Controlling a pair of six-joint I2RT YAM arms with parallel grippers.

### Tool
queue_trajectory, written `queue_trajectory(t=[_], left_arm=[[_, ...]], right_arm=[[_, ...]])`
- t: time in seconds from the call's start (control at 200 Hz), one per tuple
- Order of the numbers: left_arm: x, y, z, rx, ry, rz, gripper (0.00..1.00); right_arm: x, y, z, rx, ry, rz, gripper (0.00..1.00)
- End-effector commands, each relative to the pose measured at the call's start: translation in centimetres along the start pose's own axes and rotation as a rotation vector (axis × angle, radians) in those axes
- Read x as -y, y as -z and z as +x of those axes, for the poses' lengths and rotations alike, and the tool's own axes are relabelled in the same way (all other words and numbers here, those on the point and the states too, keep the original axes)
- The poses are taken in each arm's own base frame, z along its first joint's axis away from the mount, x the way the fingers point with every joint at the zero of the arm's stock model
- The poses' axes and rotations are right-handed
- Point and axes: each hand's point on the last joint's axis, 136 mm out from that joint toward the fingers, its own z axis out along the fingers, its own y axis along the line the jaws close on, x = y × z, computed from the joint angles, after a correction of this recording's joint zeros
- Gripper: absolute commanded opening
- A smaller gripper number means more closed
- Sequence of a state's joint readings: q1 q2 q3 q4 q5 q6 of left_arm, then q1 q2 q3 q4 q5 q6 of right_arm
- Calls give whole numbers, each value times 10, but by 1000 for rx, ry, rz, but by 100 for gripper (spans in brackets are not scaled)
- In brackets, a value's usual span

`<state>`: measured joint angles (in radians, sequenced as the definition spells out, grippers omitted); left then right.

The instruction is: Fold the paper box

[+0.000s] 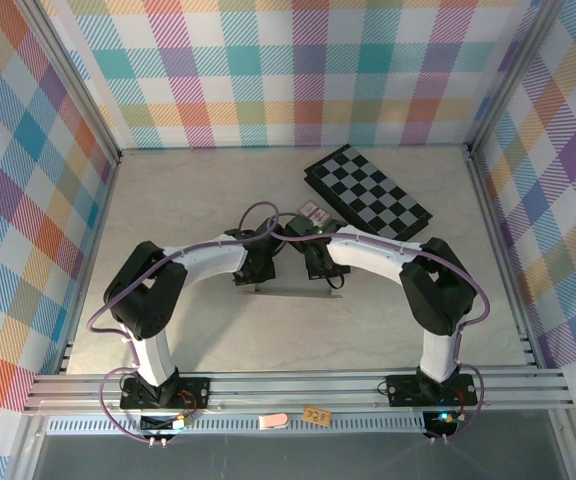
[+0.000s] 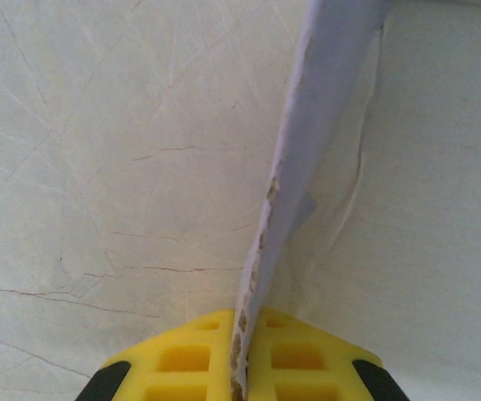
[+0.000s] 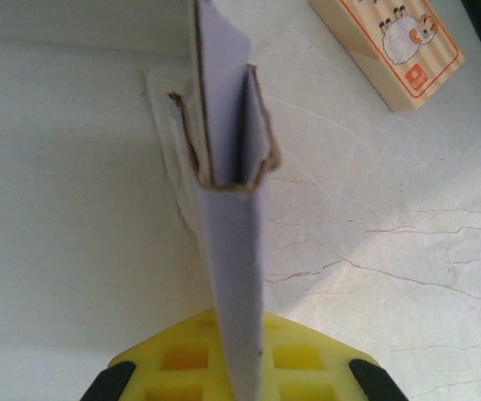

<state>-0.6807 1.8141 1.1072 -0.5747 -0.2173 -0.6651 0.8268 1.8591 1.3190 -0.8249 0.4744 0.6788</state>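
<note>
**Paper box pinched edge-on between both grippers, mid-table**

Top view: the two arms curve inward and meet over the centre of the table [image 1: 198,210]. The left gripper [image 1: 258,265] and right gripper [image 1: 320,265] face each other, close together. A black-and-white checkerboard [image 1: 368,190] lies flat at the far right, with a small wooden box [image 1: 313,213] just beside its near-left corner.

Left wrist view: the left gripper [image 2: 242,351] is closed narrowly on the paper box [image 2: 307,150], a thin lavender panel standing on edge above the table, its raw cut edge brownish.

Right wrist view: the right gripper [image 3: 239,351] likewise clamps the paper box [image 3: 236,251] between its yellow fingers [image 3: 182,355]. Beyond the grip the box opens into a slim hollow, bounded by lavender walls with brown cut edges; an upright inner panel divides that hollow (its depth cannot be judged). The wooden box [image 3: 391,50], printed with a sheep and orange stripes, lies on the table well apart from the paper box; whether it holds anything cannot be told.
</note>
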Motion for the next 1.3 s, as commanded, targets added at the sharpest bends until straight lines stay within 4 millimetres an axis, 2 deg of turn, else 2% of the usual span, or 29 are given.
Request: queue_trajectory(t=[0.0,0.185,0.245,0.28,0.4,0.52,0.785,0.875,1.02,1.135,1.295], left_arm=[[-58,-22,42,-51,-204,-366,0],[-49,-13,33,-20,-263,-373,0],[-42,-5,25,-5,-260,-355,26],[-35,3,18,11,-248,-328,34],[-4,39,-10,83,-181,-186,45],[24,64,-24,89,-124,-28,55],[30,104,-35,135,-11,244,66],[28,102,-33,119,-16,301,60],[18,82,-21,63,-1,287,50],[11,63,-17,39,-16,239,48],[0,44,-21,53,-52,161,46]], right_arm=[[6,-4,-2,50,58,155,0],[3,-8,3,12,48,151,0],[2,-8,5,5,43,150,0],[3,-8,6,-1,39,149,0],[3,-8,9,-14,24,146,0],[0,-5,7,7,14,108,0],[1,11,-9,130,18,42,0],[2,12,-10,127,19,49,0],[1,11,-9,121,21,51,0],[0,11,-9,121,22,41,0],[0,11,-6,112,22,35,0]])
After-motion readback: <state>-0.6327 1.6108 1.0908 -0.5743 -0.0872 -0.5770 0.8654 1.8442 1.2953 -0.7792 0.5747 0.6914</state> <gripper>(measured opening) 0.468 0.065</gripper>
